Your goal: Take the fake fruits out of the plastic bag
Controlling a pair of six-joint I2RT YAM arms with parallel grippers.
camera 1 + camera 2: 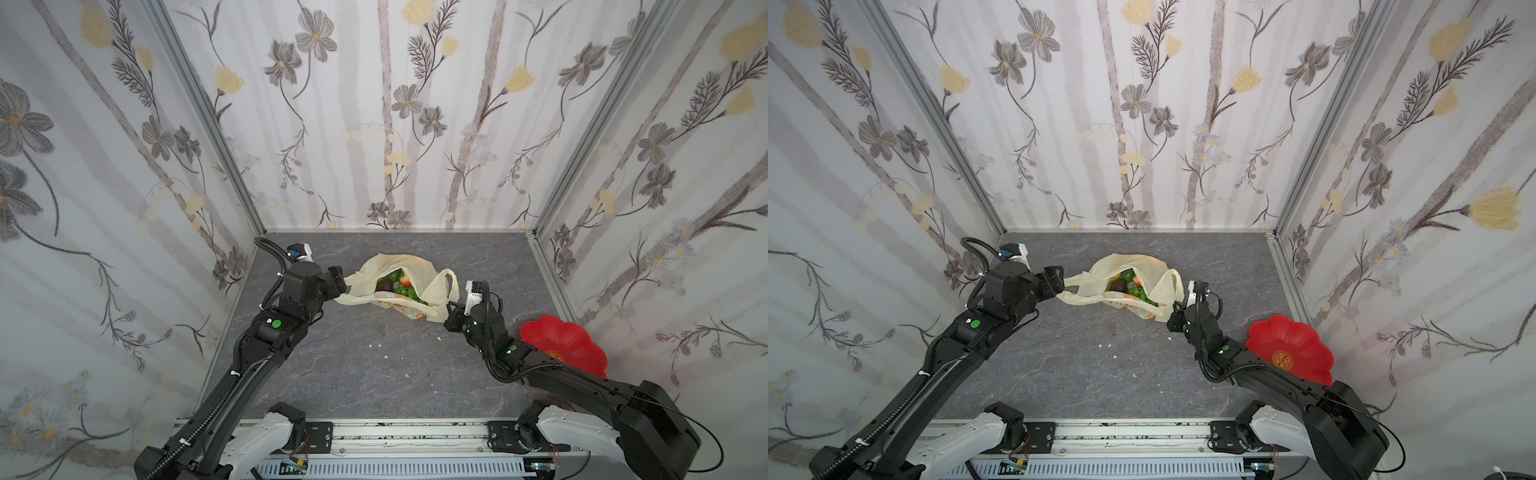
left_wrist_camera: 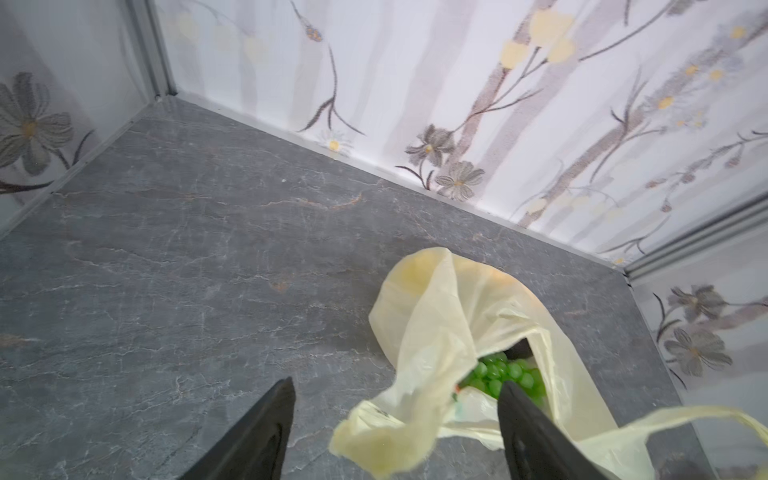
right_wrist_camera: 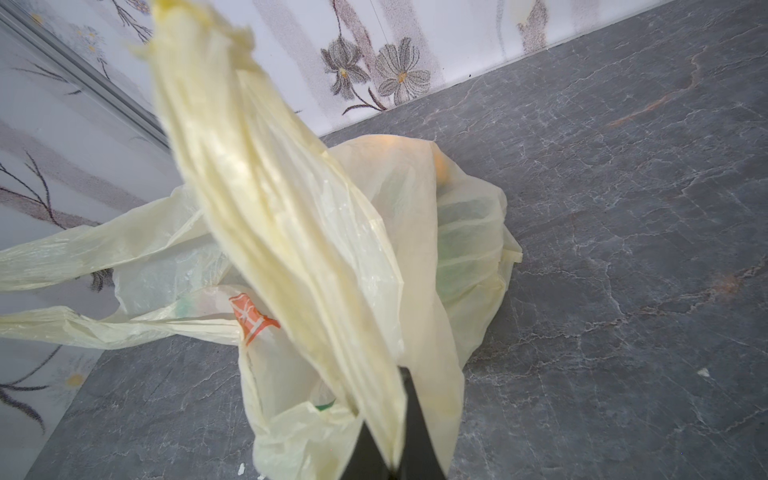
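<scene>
My left end effector (image 2: 395,384) is standing released, jaws spread wide, with one crumpled handle of the plastic bag (image 1: 388,265) sitting between them. My right end effector (image 3: 388,419) is clenching the bag's other handle, which is standing up in a slack loop. The bag is resting toward the rear of the bench (image 1: 374,365), mouth gaping. The fake fruits (image 1: 402,286) are lying inside it, with green grapes (image 2: 503,373) showing. A red dish (image 1: 561,336) is sitting beside my right arm.

Bright, even, diffuse light; faint soft shadows beside the plastic bag (image 1: 376,266). Its film nearest the right wrist lens is blurred.
</scene>
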